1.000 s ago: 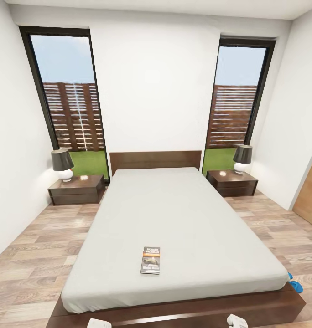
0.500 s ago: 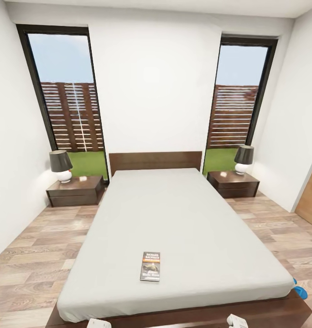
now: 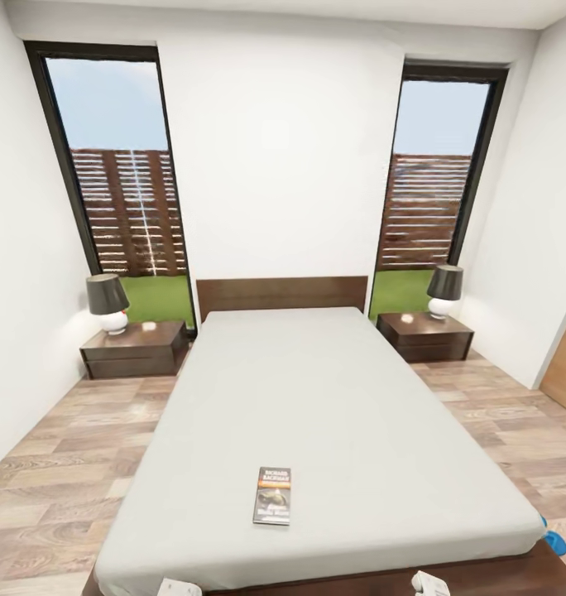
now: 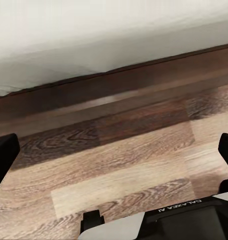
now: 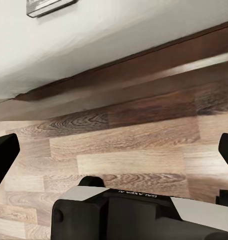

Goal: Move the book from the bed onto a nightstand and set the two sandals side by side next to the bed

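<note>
Robot faces the foot of the bed (image 3: 316, 397). Its dark frame edge runs right across the front, just ahead of both grippers. Open plank floor (image 3: 59, 463) runs down the left-arm side of the mattress, and a similar strip on the right-arm side, out to the white walls.

Left gripper (image 4: 114, 150) hangs over floor planks beside the bed frame (image 4: 119, 85), fingers spread wide apart, nothing between them. Right gripper (image 5: 114, 150) is the same: jaws wide apart, empty, over the floor, with frame and mattress edge just ahead. White bits of both arms poke up at the bottom of the head view, left (image 3: 177, 588) and right (image 3: 432, 582).

The book (image 3: 272, 495) lies flat on the mattress near the foot end, ahead of and between the two grippers, closer to the left one, touching neither. Its corner (image 5: 46, 6) shows in the right wrist view on the mattress beyond the frame.

One blue sandal (image 3: 554, 538) peeks out on the floor at the bed's foot corner, outboard of the right gripper, mostly hidden by the mattress. Second sandal cannot be made out.

Far ahead, at the headboard (image 3: 281, 291), a nightstand on the left (image 3: 134, 348) and one on the right (image 3: 425, 335). Each carries a lamp, left (image 3: 107, 302) and right (image 3: 444, 290), leaving part of the top bare. The whole mattress lies between grippers and nightstands. Tall windows (image 3: 117, 165) sit behind them.
</note>
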`<state>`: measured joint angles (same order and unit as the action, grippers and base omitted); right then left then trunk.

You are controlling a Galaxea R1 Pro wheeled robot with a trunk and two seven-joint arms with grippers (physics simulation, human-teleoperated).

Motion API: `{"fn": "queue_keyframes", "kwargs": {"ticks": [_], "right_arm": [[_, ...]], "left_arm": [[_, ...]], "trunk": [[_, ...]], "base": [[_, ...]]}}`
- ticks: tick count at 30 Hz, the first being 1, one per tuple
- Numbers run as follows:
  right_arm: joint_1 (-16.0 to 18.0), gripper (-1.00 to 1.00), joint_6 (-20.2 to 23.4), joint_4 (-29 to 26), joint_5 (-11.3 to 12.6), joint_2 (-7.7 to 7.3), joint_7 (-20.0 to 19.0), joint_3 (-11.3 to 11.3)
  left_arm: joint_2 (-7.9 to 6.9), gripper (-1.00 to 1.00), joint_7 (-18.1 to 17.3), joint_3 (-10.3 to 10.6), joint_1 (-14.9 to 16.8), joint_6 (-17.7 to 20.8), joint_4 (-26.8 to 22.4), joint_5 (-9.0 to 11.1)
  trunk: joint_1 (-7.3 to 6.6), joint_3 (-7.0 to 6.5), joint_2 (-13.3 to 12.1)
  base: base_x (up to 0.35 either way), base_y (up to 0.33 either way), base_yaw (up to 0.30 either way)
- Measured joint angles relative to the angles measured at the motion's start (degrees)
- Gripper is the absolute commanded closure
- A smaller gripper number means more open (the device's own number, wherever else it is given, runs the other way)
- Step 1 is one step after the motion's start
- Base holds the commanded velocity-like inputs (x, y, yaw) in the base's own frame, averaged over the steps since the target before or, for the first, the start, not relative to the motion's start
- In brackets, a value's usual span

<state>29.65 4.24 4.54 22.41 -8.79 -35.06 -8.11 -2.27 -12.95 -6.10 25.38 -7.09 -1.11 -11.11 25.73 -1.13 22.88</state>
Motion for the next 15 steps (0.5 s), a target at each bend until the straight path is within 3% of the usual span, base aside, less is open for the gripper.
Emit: {"fn": "queue_keyframes", "kwargs": {"ticks": [9, 15], "right_arm": [[0.00, -1.00, 0.00, 0.00, 0.01, 0.00, 0.00, -0.02], [0.00, -1.00, 0.00, 0.00, -0.01, 0.00, 0.00, 0.00]], "left_arm": [[0.00, -1.00, 0.00, 0.00, 0.00, 0.00, 0.00, 0.00], [0.00, -1.00, -0.07, 0.02, 0.00, 0.00, 0.00, 0.00]], "trunk": [[0.00, 0.00, 0.00], [0.03, 0.00, -0.01]], "base": [[0.307, 0.000, 0.000], [0.025, 0.000, 0.000]]}}
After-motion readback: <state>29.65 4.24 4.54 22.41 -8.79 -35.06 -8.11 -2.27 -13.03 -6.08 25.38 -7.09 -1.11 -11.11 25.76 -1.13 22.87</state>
